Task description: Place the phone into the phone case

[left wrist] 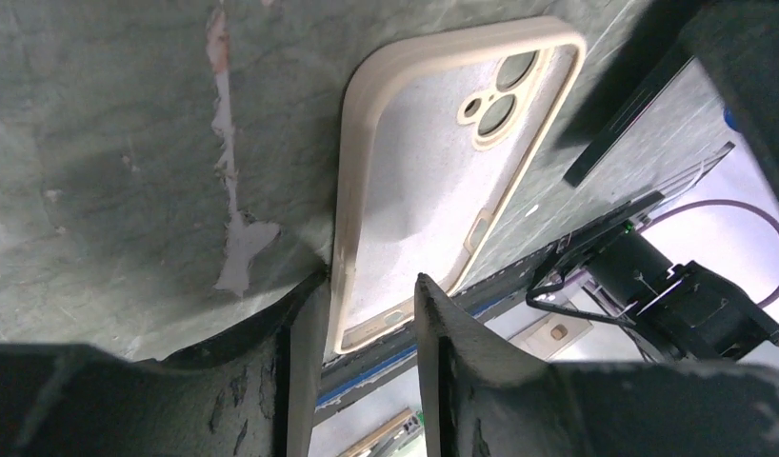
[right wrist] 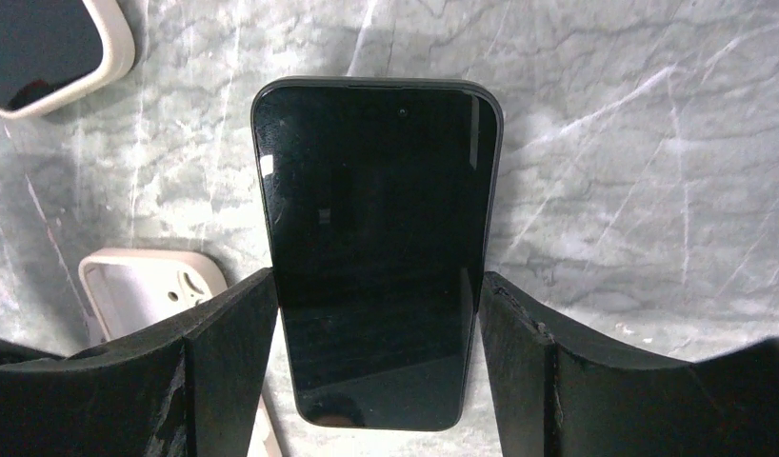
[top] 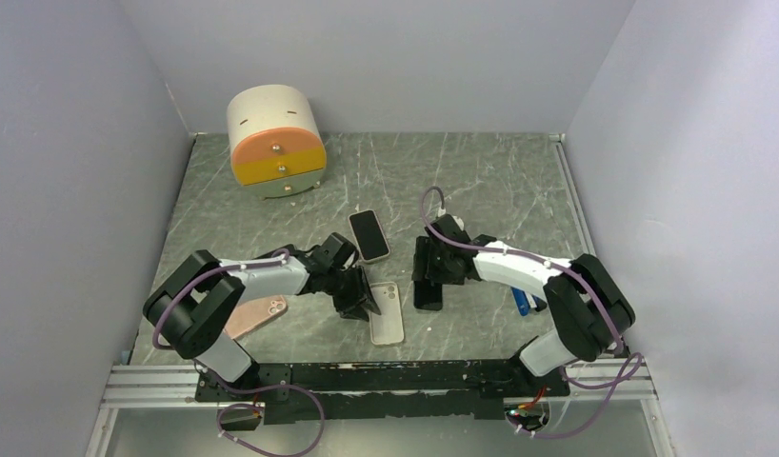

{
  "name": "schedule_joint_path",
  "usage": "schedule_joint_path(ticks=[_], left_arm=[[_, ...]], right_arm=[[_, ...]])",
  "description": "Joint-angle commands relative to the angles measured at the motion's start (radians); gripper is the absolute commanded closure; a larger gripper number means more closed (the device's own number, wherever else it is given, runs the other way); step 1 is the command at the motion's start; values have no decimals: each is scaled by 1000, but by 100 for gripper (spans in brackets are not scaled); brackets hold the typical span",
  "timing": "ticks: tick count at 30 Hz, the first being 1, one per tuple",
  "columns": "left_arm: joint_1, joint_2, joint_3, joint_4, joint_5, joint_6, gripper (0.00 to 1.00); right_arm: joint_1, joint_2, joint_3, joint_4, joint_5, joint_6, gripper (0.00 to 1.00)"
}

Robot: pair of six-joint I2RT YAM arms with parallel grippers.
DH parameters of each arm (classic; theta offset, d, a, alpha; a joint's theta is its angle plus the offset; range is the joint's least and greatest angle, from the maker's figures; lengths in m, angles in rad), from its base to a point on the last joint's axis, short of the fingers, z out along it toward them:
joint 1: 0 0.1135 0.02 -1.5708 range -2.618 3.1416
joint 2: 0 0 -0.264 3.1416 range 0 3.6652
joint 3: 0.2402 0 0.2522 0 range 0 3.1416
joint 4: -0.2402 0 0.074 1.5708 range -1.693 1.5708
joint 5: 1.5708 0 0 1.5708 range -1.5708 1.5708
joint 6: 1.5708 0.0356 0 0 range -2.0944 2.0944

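The empty beige phone case lies open side up on the table near the front; in the left wrist view its camera cutouts show. My left gripper is open a little and straddles the case's side wall, one finger outside and one over the inside. The black phone is held screen up off the table, right of the case. My right gripper is shut on the phone, a finger against each long edge. The case's corner also shows in the right wrist view.
A second phone in a white case lies behind the grippers. A pink phone or case lies under my left arm. A cream and orange drawer unit stands at the back left. A blue object lies beside my right arm.
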Motion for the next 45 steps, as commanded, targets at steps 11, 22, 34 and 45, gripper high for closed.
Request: schedule_joint_path(ticks=[11, 22, 34, 45], left_arm=[[35, -160, 69, -160, -213, 90, 50], [65, -182, 38, -126, -146, 137, 50], [264, -339, 40, -199, 13, 257, 36], [300, -388, 49, -321, -42, 284, 15]], right_arm=[[99, -65, 8, -51, -86, 65, 48], [191, -80, 82, -76, -70, 118, 48], [303, -37, 160, -52, -22, 240, 49], [397, 59, 213, -74, 73, 293, 48]])
